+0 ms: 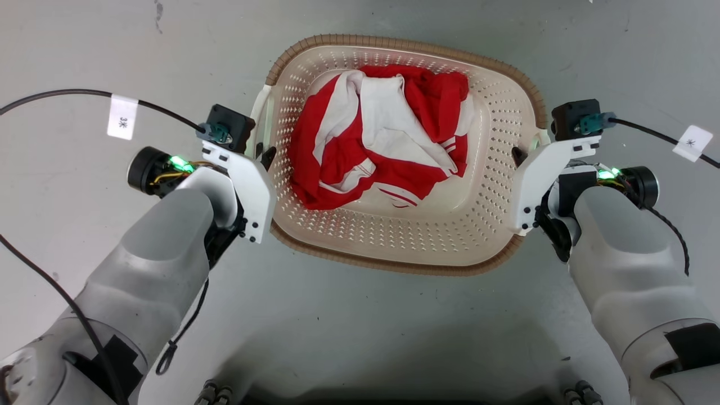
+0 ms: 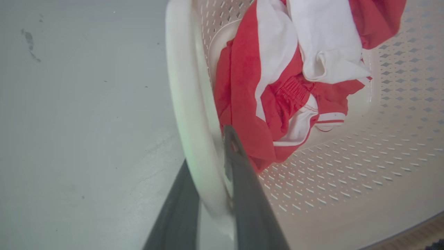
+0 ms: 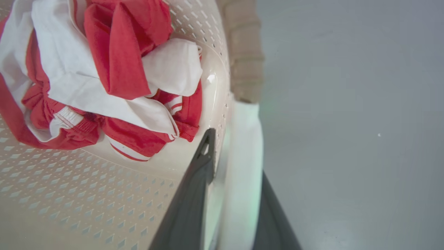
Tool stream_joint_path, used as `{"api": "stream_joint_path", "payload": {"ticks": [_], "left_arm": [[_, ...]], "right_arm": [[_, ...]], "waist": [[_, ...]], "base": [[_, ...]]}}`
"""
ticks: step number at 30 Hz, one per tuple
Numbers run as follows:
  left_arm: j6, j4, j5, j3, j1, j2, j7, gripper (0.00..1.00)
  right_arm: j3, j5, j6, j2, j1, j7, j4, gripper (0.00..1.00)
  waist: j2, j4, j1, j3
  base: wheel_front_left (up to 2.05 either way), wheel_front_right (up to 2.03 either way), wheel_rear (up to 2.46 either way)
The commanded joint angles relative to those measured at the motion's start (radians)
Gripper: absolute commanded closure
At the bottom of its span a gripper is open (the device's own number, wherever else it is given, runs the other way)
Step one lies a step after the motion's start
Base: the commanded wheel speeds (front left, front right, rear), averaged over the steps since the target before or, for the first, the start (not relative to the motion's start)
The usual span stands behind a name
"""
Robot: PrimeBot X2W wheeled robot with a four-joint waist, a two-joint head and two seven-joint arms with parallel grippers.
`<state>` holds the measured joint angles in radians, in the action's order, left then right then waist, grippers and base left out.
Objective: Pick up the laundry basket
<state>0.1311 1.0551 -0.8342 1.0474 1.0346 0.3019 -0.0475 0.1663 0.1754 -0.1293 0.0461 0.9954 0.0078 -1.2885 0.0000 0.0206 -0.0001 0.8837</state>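
The laundry basket (image 1: 495,185) sits on the grey floor, cream with perforated walls and a brown ribbed rim, holding crumpled red and white clothes (image 1: 382,135). My left gripper (image 1: 264,154) is at its left white handle (image 1: 260,115). In the left wrist view that handle (image 2: 187,104) is pinched in the left gripper (image 2: 208,149), one finger inside the basket and one outside. My right gripper (image 1: 520,153) is at the right side. In the right wrist view the right gripper (image 3: 236,156) clamps the white handle (image 3: 244,139) the same way.
Grey floor (image 1: 360,326) surrounds the basket. Black cables with white tags (image 1: 122,117) (image 1: 693,143) run off from both wrists. My base's dark front edge (image 1: 394,396) lies along the bottom of the head view.
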Motion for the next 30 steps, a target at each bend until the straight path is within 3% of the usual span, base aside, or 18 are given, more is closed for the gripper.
{"api": "stream_joint_path", "payload": {"ticks": [1, 8, 9, 11, 22, 30], "left_arm": [[-0.002, 0.004, -0.002, 0.009, 0.009, 0.004, -0.003, 1.0], [-0.002, 0.002, -0.049, 0.085, -0.016, 0.005, 0.015, 1.0], [-0.002, -0.017, -0.083, 0.143, -0.033, 0.024, 0.065, 1.0], [-0.002, -0.031, -0.103, 0.167, -0.042, 0.033, 0.094, 1.0], [-0.002, -0.183, -0.221, 0.23, -0.118, 0.125, 0.335, 1.0], [-0.002, -0.257, -0.269, 0.234, -0.168, 0.172, 0.44, 1.0]], "right_arm": [[0.0, -0.028, -0.002, 0.008, 0.008, -0.008, 0.001, 1.0], [-0.038, -0.063, -0.002, 0.007, -0.019, 0.024, 0.001, 1.0], [-0.016, -0.086, -0.002, 0.007, -0.021, 0.085, 0.001, 1.0], [0.007, -0.086, -0.002, 0.007, -0.032, 0.149, 0.001, 1.0], [0.208, 0.075, -0.003, 0.007, -0.093, 0.437, 0.081, 1.0], [0.311, 0.182, -0.004, 0.006, -0.149, 0.602, 0.105, 1.0]], "waist": [[0.0, 0.001, 0.0001, -0.005], [0.0, 0.008, 0.0001, -0.087], [0.0, 0.004, 0.0001, -0.157], [0.0, 0.001, 0.0001, -0.201], [0.0, -0.025, 0.0001, -0.46], [0.0, -0.037, 0.0001, -0.628]], "base": [[0.0, 0.0, 0.0], [0.0, 0.0, 0.0], [0.0, 0.0, 0.0], [0.0, 0.0, 0.0], [0.0, 0.0, 0.0], [0.0, 0.0, 0.0]]}}
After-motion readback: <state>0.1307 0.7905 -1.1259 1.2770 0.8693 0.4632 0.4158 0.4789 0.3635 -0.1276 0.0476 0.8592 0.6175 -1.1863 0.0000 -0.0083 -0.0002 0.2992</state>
